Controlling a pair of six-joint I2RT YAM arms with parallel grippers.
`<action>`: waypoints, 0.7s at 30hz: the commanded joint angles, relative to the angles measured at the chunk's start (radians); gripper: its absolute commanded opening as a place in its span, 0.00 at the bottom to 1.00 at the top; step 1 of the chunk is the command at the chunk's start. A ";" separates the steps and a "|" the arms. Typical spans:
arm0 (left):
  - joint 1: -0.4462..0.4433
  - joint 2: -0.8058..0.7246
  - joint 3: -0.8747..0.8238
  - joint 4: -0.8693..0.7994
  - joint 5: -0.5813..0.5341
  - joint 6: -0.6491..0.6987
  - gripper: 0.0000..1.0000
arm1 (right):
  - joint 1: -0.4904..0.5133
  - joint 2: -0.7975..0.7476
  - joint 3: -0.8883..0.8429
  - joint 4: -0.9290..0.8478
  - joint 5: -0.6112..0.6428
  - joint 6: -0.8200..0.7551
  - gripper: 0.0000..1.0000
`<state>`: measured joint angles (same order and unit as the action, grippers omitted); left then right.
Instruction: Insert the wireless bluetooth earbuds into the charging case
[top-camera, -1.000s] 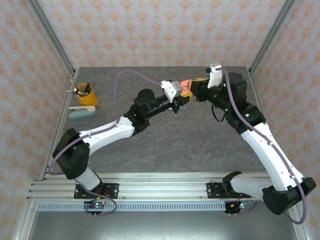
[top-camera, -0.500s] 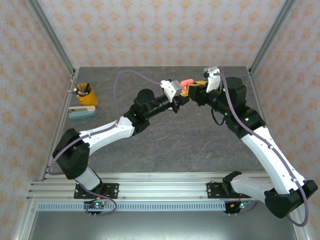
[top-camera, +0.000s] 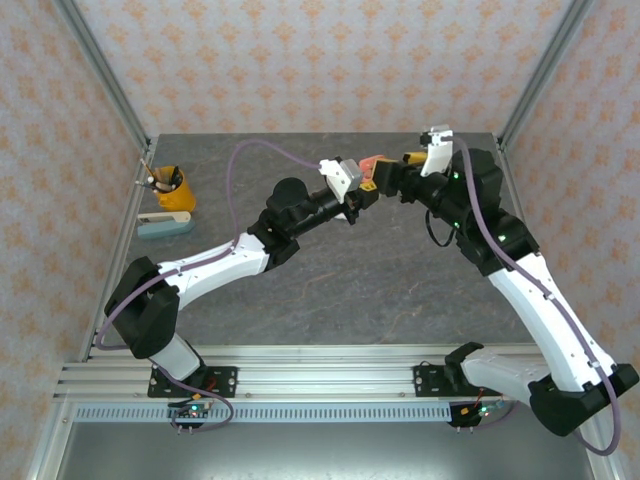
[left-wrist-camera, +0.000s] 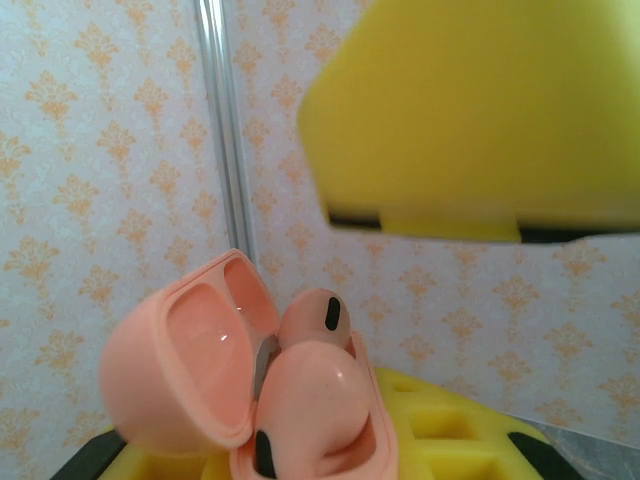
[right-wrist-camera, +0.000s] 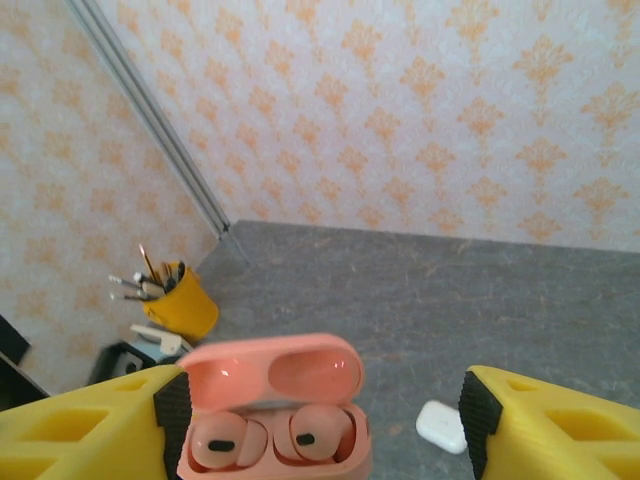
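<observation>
**A:** What differs from a second ago?

**B:** The right end effector (top-camera: 392, 172). Its yellow fingers were pinched in against the charging case (right-wrist-camera: 275, 375) then. Now they stand wide apart, one on each side of it, and the right-hand finger is well clear. The left arm has hardly shifted.

**A:** Take me out from the near edge.

**B:** Both arms rise from the rail at the near edge of the grey, stone-patterned counter (top-camera: 330, 290). They have white shells and black joints. Their elbows bow outward and the forearms lean in to meet toward the far middle.

**A:** And the left end effector (top-camera: 365, 184)?

**B:** It is clamped on the base of the case, holding it up off the counter.

**A:** The case itself?

**B:** Glossy coral-pink plastic, rounded, with the lid hinged up. Two coral earbuds (right-wrist-camera: 318, 432) sit in its wells. They are smooth domes, each with a dark oval slot.

**A:** Farther out?

**B:** In the right wrist view a white pebble-shaped case (right-wrist-camera: 440, 424) lies on the counter past it. At the far left a yellow cup (top-camera: 172, 188) of pens stands near the patterned wall.
</observation>
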<state>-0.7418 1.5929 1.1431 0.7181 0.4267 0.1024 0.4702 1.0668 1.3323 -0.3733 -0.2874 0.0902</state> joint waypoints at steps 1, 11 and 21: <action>-0.001 -0.027 -0.018 0.059 -0.019 -0.001 0.00 | -0.019 -0.034 0.055 0.035 0.024 0.079 0.74; -0.001 -0.056 -0.093 0.033 0.017 0.031 0.00 | -0.052 0.210 0.327 -0.284 0.056 0.152 0.69; -0.001 -0.103 -0.134 -0.018 0.063 0.066 0.00 | -0.053 0.484 0.573 -0.508 -0.032 0.146 0.60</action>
<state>-0.7418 1.5288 1.0172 0.6914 0.4667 0.1402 0.4217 1.5295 1.8454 -0.7780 -0.2783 0.2375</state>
